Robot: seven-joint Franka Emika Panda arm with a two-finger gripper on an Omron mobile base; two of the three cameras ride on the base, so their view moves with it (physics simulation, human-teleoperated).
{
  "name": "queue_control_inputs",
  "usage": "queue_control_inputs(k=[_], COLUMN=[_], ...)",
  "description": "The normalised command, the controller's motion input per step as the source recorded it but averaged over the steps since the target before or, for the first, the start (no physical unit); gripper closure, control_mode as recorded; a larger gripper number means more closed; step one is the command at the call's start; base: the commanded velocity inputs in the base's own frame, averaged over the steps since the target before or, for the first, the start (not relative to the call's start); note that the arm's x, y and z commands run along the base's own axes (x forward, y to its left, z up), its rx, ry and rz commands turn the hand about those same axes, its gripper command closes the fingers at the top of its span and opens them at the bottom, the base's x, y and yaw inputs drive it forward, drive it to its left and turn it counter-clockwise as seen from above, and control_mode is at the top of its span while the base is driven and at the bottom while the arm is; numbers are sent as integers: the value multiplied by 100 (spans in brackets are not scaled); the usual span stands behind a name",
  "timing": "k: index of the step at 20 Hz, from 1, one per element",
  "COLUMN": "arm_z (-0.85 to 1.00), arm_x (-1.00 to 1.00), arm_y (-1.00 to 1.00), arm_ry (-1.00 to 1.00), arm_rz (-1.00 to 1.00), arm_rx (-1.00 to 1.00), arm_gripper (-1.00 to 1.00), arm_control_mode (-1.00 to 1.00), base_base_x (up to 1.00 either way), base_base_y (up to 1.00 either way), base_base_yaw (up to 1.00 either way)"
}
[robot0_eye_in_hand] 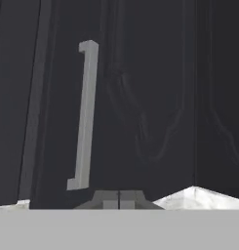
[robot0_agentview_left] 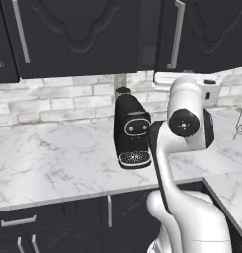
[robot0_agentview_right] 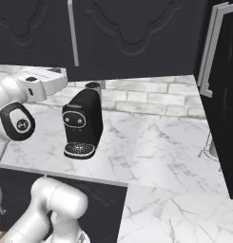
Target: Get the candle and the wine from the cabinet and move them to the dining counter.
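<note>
The gripper [robot0_eye_in_hand: 119, 199] faces the cabinet [robot0_eye_in_hand: 155, 97] with its jaws pressed together, holding nothing. A silver handle [robot0_eye_in_hand: 84, 114] stands just above-left of the fingertips.

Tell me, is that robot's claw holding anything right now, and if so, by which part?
Nothing is held. The gripper is shut with its two tips together and nothing between them, facing the cabinet door near its silver handle, apart from it.

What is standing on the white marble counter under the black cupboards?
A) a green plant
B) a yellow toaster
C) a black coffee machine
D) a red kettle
C: a black coffee machine with a round dial face stands on the white grey-veined marble worktop, against the pale brick wall and below the shut black carved-panel cabinet doors.
</note>
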Motion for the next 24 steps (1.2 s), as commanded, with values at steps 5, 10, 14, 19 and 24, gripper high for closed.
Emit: queue_control_inputs(k=[5, 10, 14, 19, 24], arm_z=[0, 2, 6, 3, 0], arm_x=[32, 40, 24, 38, 60], arm_y=[83, 64, 21, 6, -1], arm_ry=[0, -3, -3, 0, 0], arm_rz=[-36, -31, -19, -14, -9], arm_rx=[-6, -1, 0, 0, 0], arm_gripper=[-100, -100, -100, -100, -100], arm_control_mode=[-100, -100, -100, -100, -100], base_base_x=[0, 0, 0, 0, 0], base_base_y=[0, 0, 0, 0, 0], base_base_yaw=[0, 0, 0, 0, 0])
